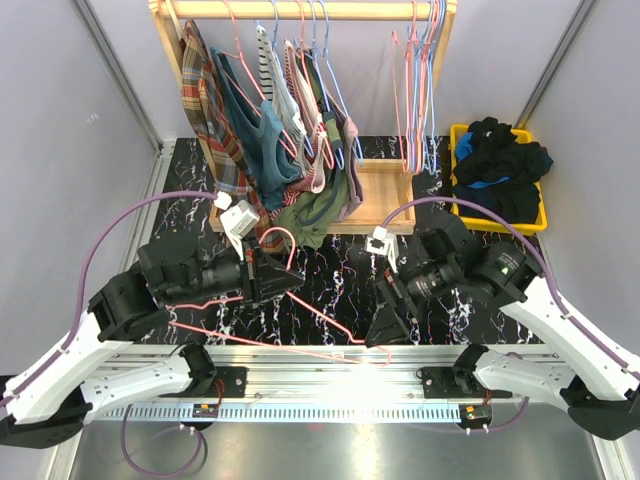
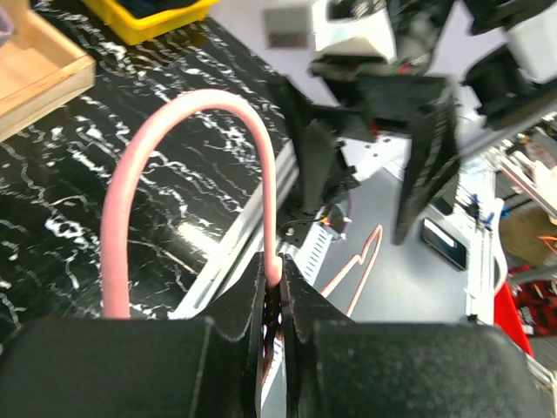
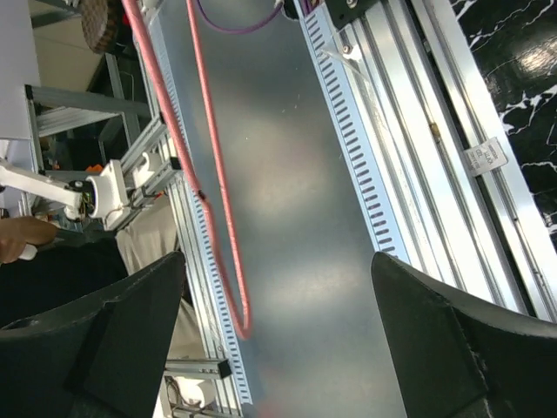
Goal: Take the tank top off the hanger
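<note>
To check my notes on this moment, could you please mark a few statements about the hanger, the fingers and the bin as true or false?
1. The left fingers are shut on the pink hanger. True.
2. The right fingers grip the hanger too. False: they stand open, holding nothing.
3. The pink hanger is bare. True.
4. The yellow bin is empty. False: dark clothes lie in it.
5. Garments hang on the wooden rack. True.

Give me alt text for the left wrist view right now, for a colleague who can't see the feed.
The left tool is shut on a pink hanger, whose hook arches up and to the left over the black marble table. Behind it, blurred, the right arm reaches down near the table's edge, and a yellow bin shows at the top.
</note>
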Tool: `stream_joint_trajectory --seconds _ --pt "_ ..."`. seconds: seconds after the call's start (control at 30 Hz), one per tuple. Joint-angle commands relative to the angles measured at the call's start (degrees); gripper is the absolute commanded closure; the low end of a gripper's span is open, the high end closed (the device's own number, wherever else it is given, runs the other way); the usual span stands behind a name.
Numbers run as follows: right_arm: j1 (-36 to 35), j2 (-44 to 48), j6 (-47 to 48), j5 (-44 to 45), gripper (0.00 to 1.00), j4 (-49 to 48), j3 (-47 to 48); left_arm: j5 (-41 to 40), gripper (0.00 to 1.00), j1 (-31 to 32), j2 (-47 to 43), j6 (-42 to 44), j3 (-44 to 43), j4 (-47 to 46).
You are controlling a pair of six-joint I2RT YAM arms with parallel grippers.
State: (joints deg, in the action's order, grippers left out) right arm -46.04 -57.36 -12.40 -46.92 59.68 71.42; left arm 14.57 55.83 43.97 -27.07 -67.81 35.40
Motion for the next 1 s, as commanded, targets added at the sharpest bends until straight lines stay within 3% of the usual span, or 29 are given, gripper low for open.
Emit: stream_joint_trajectory --seconds 0.0,0.17,0.3,0.4,0.43,0.47,0.63,0.67,0.73,0.8,0.83,0.9,0.93,0.97 --pt "-3.4 1.1 1.1 4.4 0.06 -1.9 -1.5 7.4 1.0 -2.0 -1.4 -0.9 -1.4 -4.7" --pt "-9.7 1.5 -2.8 4.6 0.12 -8.5 -5.5 5.5 1.0 -4.2 -1.8 -1.1 -0.9 -4.0" --pt "-14.2 1.4 -6.0 7.1 0.24 -12.1 -6.5 6.3 1.0 -5.8 -1.0 -1.3 -0.4 -4.5" --pt "-14.5 1.8 -6.8 7.2 0.44 -13.1 -6.5 6.4 1.0 -6.3 -0.7 -1.2 0.2 -4.4" --pt "-14.7 2.2 -7.1 7.3 0.57 -13.3 -6.6 6.6 1.0 -6.5 -0.8 -1.2 0.3 -4.4" --pt "-14.7 2.2 -7.3 7.3 0.63 -13.5 -6.6 6.7 1.0 -6.6 -0.9 -1.2 0.5 -4.3" --pt "-14.8 1.7 -7.6 6.4 0.81 -14.2 -7.1 6.4 1.0 -7.1 -0.8 -1.1 1.1 -4.1" --pt "-15.0 1.6 -7.6 6.4 0.93 -14.2 -7.1 6.4 1.0 -7.1 -0.8 -0.8 1.2 -4.0" --pt "-15.0 1.7 -7.5 6.9 1.0 -13.7 -6.8 4.4 1.0 -7.2 -0.7 0.0 1.1 -3.5" --pt "-15.0 1.9 -7.4 7.9 1.0 -12.8 -6.5 0.7 0.78 -7.2 -1.4 0.3 1.1 -2.4" --pt "-14.9 2.3 -7.4 8.2 1.0 -12.7 -6.6 -1.3 0.45 -7.1 -1.8 0.7 1.0 -2.1" --pt "-15.0 2.7 -7.5 9.5 1.0 -11.9 -6.7 -6.9 0.21 -7.2 -3.0 0.9 0.8 -0.9" --pt "-15.0 2.9 -7.8 10.2 1.0 -11.6 -7.1 -9.2 0.02 -7.2 -3.5 0.7 0.7 -0.3" --pt "-15.0 3.0 -8.2 11.0 1.0 -11.3 -7.3 -11.2 0.01 -7.2 -4.7 0.5 0.5 0.3"
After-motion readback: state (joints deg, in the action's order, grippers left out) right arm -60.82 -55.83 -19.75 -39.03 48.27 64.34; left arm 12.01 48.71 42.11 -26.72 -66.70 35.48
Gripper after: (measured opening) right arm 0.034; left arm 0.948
